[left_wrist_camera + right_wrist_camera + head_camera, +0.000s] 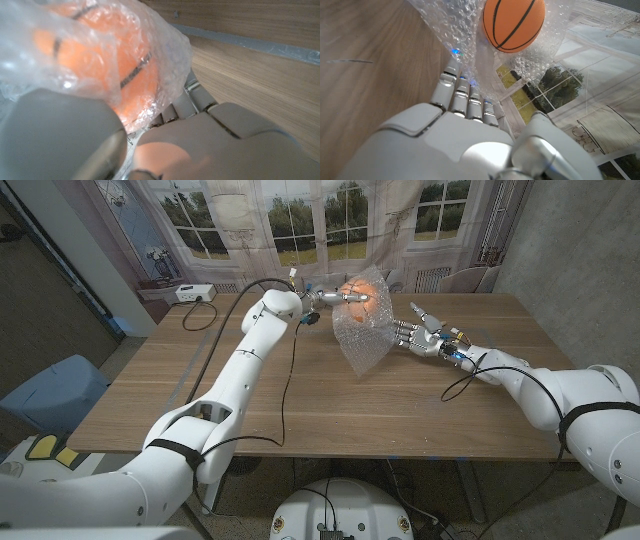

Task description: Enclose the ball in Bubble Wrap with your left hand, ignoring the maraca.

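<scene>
Ball (357, 290): orange, matt, faintly pebbled skin with black seam lines, seen through the wrap. Bubble Wrap (366, 332): clear, glossy plastic film, its surface rough with small raised bubbles, crinkled where gathered. Table (200, 380): brown wood with visible grain and a smooth satin finish. Left hand (330, 297) and right hand (425, 333): silver-grey, metallic-looking fingers; arm shells of smooth, glossy white plastic.

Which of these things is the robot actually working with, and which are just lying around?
Job:
orange ball with black lines
clear bubble wrap sheet
left hand, holding both

Lying about:
white box at the table's far corner
black cables
</scene>
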You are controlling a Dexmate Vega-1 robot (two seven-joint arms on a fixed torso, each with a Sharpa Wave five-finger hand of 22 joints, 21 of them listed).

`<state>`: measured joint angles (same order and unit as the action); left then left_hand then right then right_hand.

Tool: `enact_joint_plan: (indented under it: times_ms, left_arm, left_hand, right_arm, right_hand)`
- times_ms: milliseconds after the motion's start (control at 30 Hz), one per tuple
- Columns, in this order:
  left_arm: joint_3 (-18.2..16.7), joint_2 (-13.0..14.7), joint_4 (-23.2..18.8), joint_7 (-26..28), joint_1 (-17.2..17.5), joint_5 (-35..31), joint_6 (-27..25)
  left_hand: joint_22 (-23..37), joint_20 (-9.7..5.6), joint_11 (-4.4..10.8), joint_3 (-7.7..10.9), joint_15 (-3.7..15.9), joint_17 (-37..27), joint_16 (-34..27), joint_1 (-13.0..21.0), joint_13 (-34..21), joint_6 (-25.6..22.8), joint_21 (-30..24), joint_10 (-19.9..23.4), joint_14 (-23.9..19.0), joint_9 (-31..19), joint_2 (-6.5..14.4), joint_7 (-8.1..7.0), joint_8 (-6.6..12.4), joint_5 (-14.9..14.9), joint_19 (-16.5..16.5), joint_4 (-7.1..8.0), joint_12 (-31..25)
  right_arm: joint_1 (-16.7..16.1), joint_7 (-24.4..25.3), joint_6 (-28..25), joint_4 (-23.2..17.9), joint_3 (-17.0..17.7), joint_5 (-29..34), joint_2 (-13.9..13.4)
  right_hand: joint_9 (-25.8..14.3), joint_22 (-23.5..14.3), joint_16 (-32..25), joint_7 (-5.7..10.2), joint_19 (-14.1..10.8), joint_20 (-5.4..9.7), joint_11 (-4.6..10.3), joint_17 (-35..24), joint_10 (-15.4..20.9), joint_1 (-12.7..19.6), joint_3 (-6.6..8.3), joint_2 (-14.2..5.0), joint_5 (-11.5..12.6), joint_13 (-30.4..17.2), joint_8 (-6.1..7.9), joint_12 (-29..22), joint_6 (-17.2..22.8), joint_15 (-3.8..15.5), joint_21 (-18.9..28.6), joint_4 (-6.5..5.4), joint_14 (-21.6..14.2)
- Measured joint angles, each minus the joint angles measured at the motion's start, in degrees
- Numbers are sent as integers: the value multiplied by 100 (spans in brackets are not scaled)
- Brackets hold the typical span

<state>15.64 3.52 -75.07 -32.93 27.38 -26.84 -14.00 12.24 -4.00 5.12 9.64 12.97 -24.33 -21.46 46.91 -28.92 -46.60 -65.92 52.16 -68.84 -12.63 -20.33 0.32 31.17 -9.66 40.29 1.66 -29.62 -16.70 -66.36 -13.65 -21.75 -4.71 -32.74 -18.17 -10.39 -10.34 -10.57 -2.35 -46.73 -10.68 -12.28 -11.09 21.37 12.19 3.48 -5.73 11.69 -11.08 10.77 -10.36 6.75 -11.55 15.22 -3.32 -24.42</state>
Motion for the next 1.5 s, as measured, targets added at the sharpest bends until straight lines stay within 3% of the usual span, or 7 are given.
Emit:
enact_joint_plan:
  times_ms: [200, 333, 600, 1067, 1133, 1500]
  left_arm:
    - [245, 193, -120, -203, -128, -344, -139]
    - [655, 497, -384, -291, -217, -634, -192]
    - [1099, 808, -690, -274, -200, -1189, -317]
    - [1910, 1327, -1053, -119, -117, -1867, -490]
    - [2042, 1390, -1064, -117, -124, -1961, -509]
    - [2633, 1627, -1060, -204, -288, -2330, -542]
  left_hand:
    - [-4, 21, -21, 0, -1, -27, 0, 18, 51, -22, -58, 22, -1, 17, -18, 22, -20, 1, -21, 0, 44]
    - [-26, 30, -21, 0, 24, -36, 0, 30, 57, -22, -65, 22, 26, 28, -30, 22, -25, 4, -93, 0, 70]
    - [-26, 31, -21, 1, 23, -80, 38, 32, 90, -22, -170, 22, 27, 28, -32, 22, -49, 5, -195, 0, 90]
    - [-25, 31, -41, 1, 12, -133, 38, 53, 58, -39, -304, 41, 37, 49, -53, 39, -85, 3, -278, 0, 149]
    - [-25, 41, -41, 84, 12, -134, 38, 53, 59, -39, -324, 41, 37, 55, -53, 40, -89, -12, -307, -17, 153]
    - [-53, 61, -40, 93, 9, -159, 39, 53, 71, -39, -401, 41, 38, 52, -52, 40, -117, -12, -389, -17, 193]
  right_arm:
    - [-175, 56, -139, -472, -343, -88, -176]
    - [-333, 307, -395, -861, -528, -311, -298]
    - [-565, 577, -583, -1439, -813, -546, -496]
    - [-677, 846, -664, -1823, -1176, -849, -683]
    - [-680, 866, -669, -1851, -1226, -881, -704]
    - [-687, 922, -665, -1876, -1352, -985, -760]
  right_hand:
    - [0, 0, 0, 31, 116, 11, -32, 0, -113, 56, 33, -66, 0, 0, -19, 0, -32, -1, -82, 2, 108]
    - [0, 0, 0, 31, 133, 10, -10, 0, -136, 72, 33, -113, 0, 0, -19, 0, -31, -11, -104, 2, 174]
    - [-1, 0, 0, 31, 232, 34, -31, -18, -173, 71, 74, -112, 0, 1, -19, 0, -31, -6, -127, 9, 240]
    - [-1, -21, 0, 62, 307, 66, -9, -25, -256, 71, 73, -111, 0, 1, -18, 0, -62, -20, -170, 9, 308]
    - [-1, -21, 0, 62, 315, 74, 10, -25, -275, 70, 73, -111, 0, 1, -18, 0, -62, 0, -170, 9, 328]
    - [-1, -21, 0, 61, 344, 44, -21, -25, -306, 70, 73, -111, 0, 1, -18, 0, -62, -30, -215, 9, 358]
